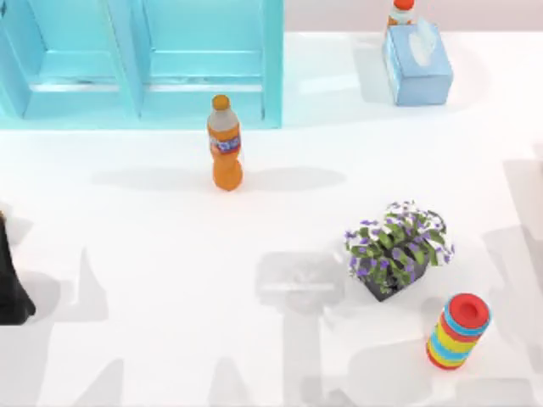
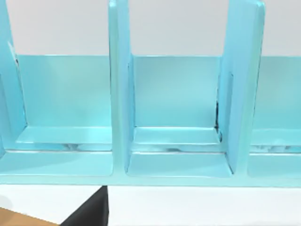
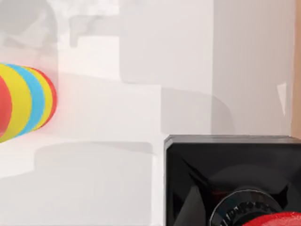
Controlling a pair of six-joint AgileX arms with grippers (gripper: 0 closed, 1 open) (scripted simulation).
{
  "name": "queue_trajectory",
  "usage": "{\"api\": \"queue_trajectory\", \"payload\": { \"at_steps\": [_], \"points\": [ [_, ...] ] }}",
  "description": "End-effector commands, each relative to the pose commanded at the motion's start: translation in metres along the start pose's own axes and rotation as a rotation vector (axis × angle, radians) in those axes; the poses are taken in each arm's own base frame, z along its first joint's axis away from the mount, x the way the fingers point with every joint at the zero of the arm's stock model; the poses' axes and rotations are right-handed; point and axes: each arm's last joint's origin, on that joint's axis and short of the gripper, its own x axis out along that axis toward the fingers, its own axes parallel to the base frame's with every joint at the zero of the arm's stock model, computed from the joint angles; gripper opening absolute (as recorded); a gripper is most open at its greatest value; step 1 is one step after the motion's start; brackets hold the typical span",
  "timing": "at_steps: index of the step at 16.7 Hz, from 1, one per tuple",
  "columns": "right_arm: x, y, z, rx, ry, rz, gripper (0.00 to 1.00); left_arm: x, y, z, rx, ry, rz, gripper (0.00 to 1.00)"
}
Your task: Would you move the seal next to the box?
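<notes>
Seal, glossy red knob on black square block, sits beside the right arm for grasping; light blue rectangular tissue box waits at one o'clock. Right tool's state: cannot tell.

White table under soft light with grey shadows, turquoise compartmented shelf unit at far left

Black-based seal, blue box far right
</notes>
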Motion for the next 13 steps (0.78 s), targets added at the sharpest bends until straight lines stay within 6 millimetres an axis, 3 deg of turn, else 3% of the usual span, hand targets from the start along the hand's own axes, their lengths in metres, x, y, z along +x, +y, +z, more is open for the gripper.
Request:
{"api": "queue_trajectory", "payload": {
  "at_steps": [2,13],
  "points": [
    [0.0,0.0,0.0,0.0,0.0,0.0,0.0,0.0,0.0,0.0,0.0,0.0,0.0,1.0],
    [0.0,0.0,0.0,0.0,0.0,0.0,0.83,0.0,0.0,0.0,0.0,0.0,0.0,1.0]
  ]
}}
